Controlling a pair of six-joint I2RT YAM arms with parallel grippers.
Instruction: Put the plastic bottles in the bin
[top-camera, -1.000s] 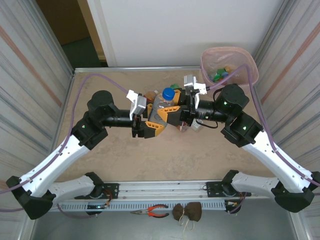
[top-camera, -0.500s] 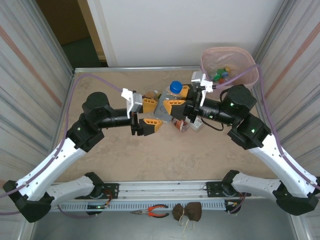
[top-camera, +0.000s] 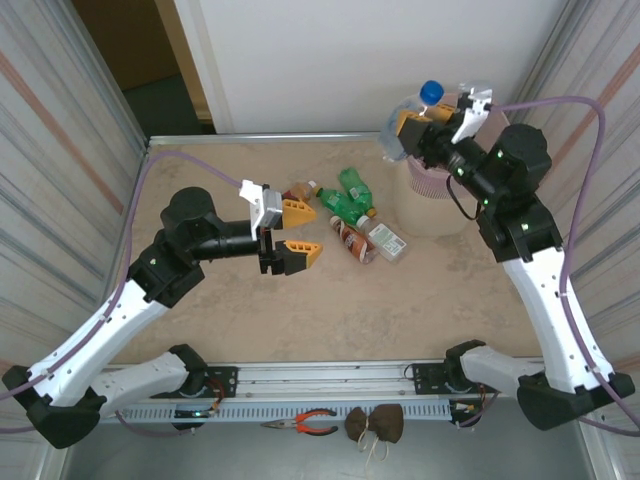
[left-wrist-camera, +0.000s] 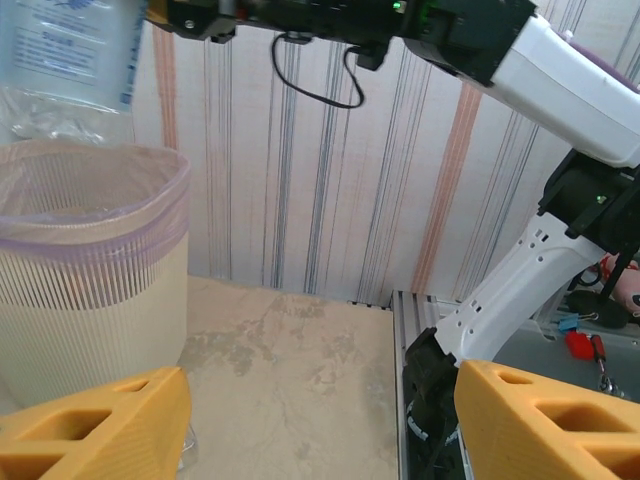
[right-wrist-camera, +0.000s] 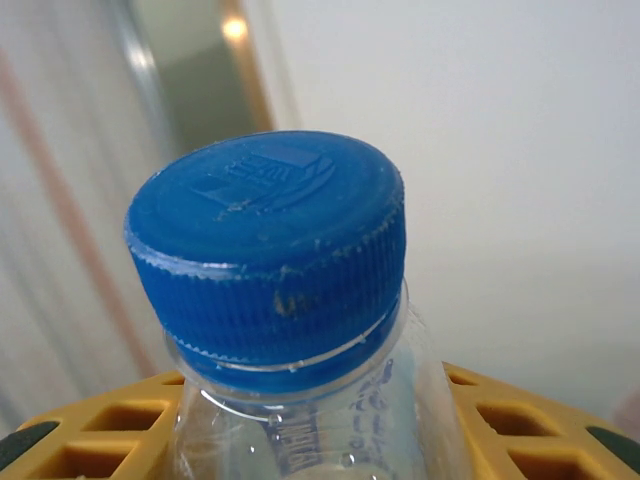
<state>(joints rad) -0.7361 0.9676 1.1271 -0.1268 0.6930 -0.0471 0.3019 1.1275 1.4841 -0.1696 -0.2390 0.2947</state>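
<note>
My right gripper (top-camera: 424, 124) is shut on a clear bottle with a blue cap (top-camera: 431, 92) and holds it high above the pale pink bin (top-camera: 425, 207). In the right wrist view the blue cap (right-wrist-camera: 270, 235) sits close up, with orange fingers (right-wrist-camera: 75, 445) on both sides of the neck. Left of the loose bottles, my left gripper (top-camera: 297, 232) is open with nothing between its fingers. On the table lie two green bottles (top-camera: 351, 198), a brown bottle (top-camera: 299, 190), a dark-labelled bottle (top-camera: 353, 241) and a clear one (top-camera: 386, 241). The left wrist view has the bin (left-wrist-camera: 90, 270) under the held bottle (left-wrist-camera: 70, 50).
Striped metal walls close in the table on both sides, with a white wall at the back. The right arm (left-wrist-camera: 560, 70) reaches across the top of the left wrist view. Pliers (top-camera: 315, 422) lie on the front rail, off the work surface.
The right gripper lifted the blue-capped bottle from the table's middle up and right to above the bin. The left gripper let go of it and opened.
</note>
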